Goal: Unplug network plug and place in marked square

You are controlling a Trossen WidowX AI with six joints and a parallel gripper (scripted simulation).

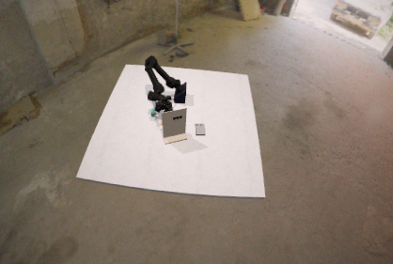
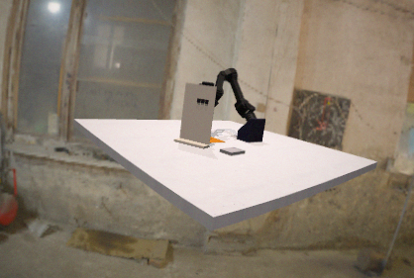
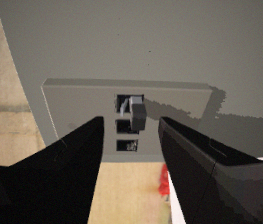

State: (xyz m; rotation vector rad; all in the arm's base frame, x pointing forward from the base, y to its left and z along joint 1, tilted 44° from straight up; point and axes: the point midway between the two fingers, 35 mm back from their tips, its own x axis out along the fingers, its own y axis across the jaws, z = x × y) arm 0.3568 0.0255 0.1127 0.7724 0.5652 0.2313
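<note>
The grey upright panel stands on the white table. In the wrist view a column of three dark sockets shows on it, and the grey plug sits in the top one. My gripper is on the plug side of the panel, at socket height and a short way off it. Its fingers stand partly open with nothing between them, and the plug lines up with the gap. The grey slab lies on the table beside the panel.
A dark blue box stands at the arm's base. Small orange and teal items lie on the table behind the panel, near the gripper.
</note>
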